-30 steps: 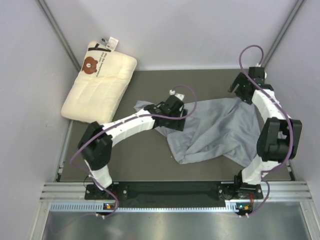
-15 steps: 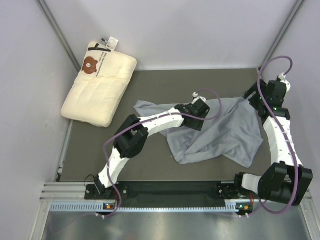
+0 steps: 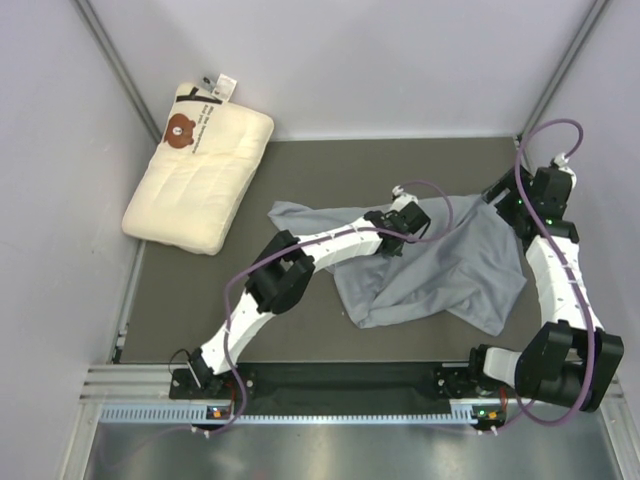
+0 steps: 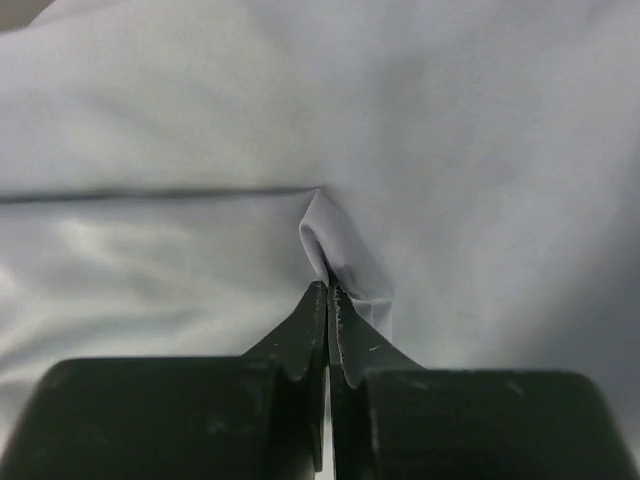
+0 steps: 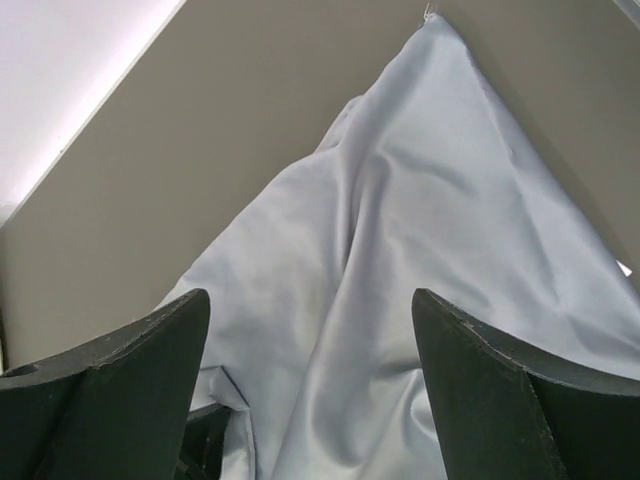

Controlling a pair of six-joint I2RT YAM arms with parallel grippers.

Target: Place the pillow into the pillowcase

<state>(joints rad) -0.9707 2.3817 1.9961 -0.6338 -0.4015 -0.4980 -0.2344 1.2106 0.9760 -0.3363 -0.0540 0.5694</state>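
Looking down, we see the pillowcase lying crumpled beneath both pairs of jaws. The pillow sits well apart from them, far off to the left by the back corner. Our left gripper has its jaws pinched together on a small raised fold of the pillowcase. Our right gripper hovers with jaws spread wide, holding nothing, with a pillowcase corner just ahead of them.
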